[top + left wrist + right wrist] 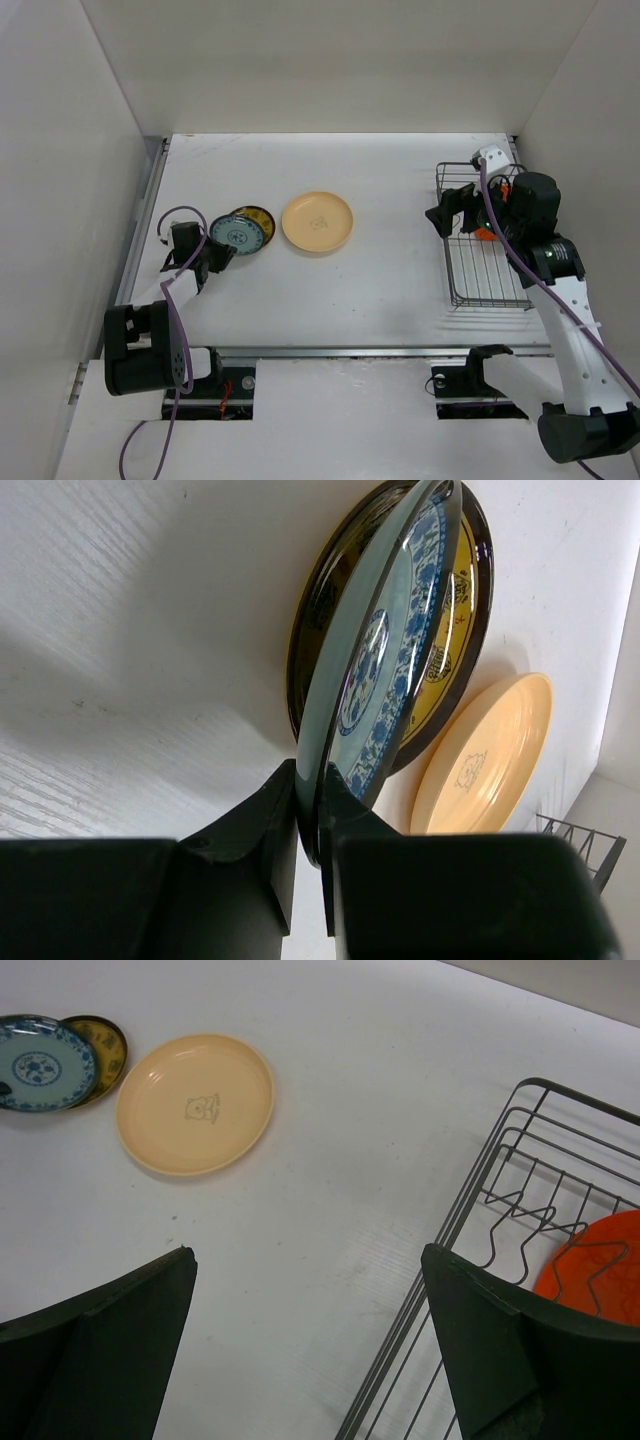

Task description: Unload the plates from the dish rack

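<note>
Three plates lie out on the surface (400, 290), well left of the rack (470, 290): peach plate (317, 222), yellow plate (257, 217), and blue plate (238, 234) overlapping the yellow one. There the left end effector (308, 780) is clamped on the blue plate's rim. Over the rack's left edge, the right end effector (308, 1260) is spread apart. One orange plate (600, 1270) sits inside, not yet unloaded.

A laboratory robot cell is being indicated: a white table (380, 290) is being enclosed by plain white panels (60, 180), the left arm (148, 345) and right arm (572, 330) are being carried at its near edge, and purple cables (484, 190) are being left exposed.
</note>
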Robot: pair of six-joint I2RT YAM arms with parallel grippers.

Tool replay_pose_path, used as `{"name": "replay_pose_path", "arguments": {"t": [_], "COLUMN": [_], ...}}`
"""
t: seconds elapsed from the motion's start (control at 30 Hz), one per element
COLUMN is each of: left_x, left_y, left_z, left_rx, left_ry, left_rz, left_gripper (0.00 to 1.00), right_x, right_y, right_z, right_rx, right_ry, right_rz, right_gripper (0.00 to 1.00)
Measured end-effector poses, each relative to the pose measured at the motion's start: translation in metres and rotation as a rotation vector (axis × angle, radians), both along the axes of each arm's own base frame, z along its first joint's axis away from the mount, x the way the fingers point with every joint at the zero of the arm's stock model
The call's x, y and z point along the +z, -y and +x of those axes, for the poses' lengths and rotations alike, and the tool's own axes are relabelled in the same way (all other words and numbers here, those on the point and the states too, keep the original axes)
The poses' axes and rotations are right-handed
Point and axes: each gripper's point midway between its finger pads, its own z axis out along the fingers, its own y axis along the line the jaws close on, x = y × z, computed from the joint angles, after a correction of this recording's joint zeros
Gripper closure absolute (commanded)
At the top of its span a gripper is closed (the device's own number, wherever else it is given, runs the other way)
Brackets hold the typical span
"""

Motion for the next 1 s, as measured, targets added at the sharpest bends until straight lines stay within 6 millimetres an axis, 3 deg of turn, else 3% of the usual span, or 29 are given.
{"name": "replay_pose_path", "arguments": {"t": [0.2, 0.37, 0.53, 0.73, 0.93, 1.0], "left_x": [0.000, 0.002, 0.002, 0.008, 0.009, 0.012], "left_y": [0.001, 0.001, 0.003, 0.003, 0.006, 0.009], "left_z": [0.001, 0.002, 0.002, 0.007, 0.007, 0.008], "left_rx": [-0.006, -0.010, -0.021, -0.029, -0.050, -0.065], "left_ry": [0.005, 0.012, 0.015, 0.034, 0.040, 0.049], "left_rz": [-0.001, -0.002, -0.004, -0.001, 0.011, 0.025], "left_gripper": [0.74, 0.49, 0.32, 0.24, 0.23, 0.23], "right_x": [0.002, 0.001, -0.003, -0.003, -0.003, -0.002], "right_y": [0.000, 0.000, 0.000, 0.002, 0.004, 0.012], "right_z": [-0.001, -0.001, -0.001, -0.001, 0.000, 0.004], "right_rx": [0.000, 0.000, -0.001, -0.006, -0.017, -0.072], "right_ry": [0.006, 0.005, -0.003, -0.005, -0.004, 0.004], "right_rz": [0.001, 0.001, 0.000, 0.000, -0.002, -0.014], "right_gripper": [0.00, 0.00, 0.00, 0.00, 0.00, 0.00]}}
